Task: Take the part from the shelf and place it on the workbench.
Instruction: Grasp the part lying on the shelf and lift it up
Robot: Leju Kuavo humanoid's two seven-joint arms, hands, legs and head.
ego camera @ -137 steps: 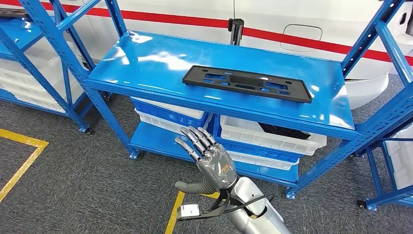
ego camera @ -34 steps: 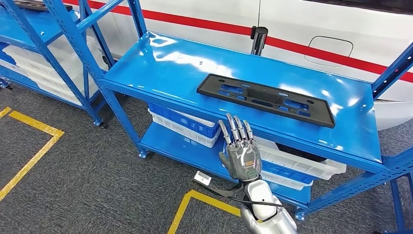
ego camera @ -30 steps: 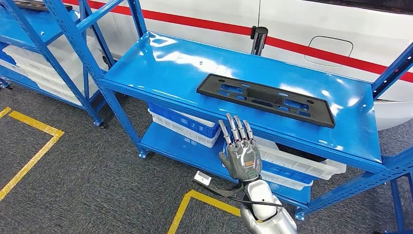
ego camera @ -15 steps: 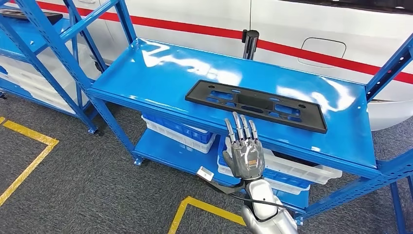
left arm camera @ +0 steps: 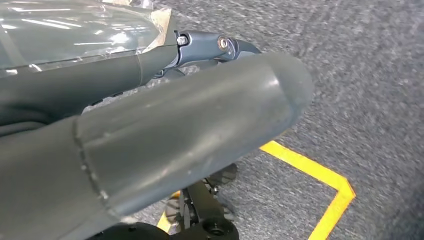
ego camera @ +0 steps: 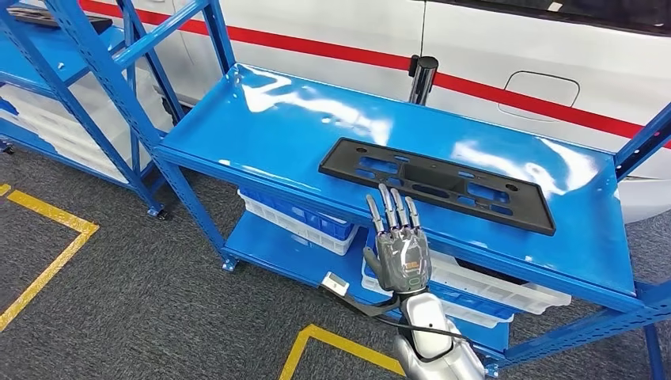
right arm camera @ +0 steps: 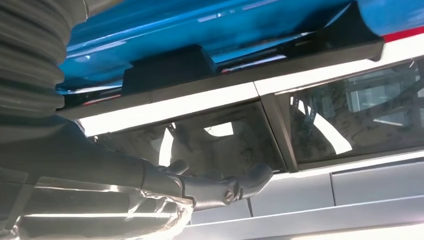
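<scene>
Shelving fills most of the head view: one blue rack [ego camera: 261, 119] across the centre with its glossy top shelf tilting from upper left to lower right, and a second blue rack [ego camera: 47, 55] at the upper left edge. Behind them runs a white vehicle side [ego camera: 514, 47] behind a red barrier belt. On the lower levels of the central rack sit stacked white and blue bins [ego camera: 297, 218], stored under the top shelf so that the top stays free as a pick surface; their exact number I cannot tell.

One black part [ego camera: 435, 184], a long flat plate with cut-outs, lies flat on the top shelf right of centre, its long side roughly parallel to the front lip, which probably makes it easy to reach from the aisle.

One right hand [ego camera: 398, 245] rises at lower centre, palm away from the camera, fingers straight and slightly spread, holding nothing. Its fingertips stand just below the part's near edge, seemingly not yet touching. I judge this the approach before the grasp.

The left hand [left arm camera: 150, 125] hangs over grey carpet and a yellow floor line [left arm camera: 320, 180]; whether it is spread or curled I cannot tell.
</scene>
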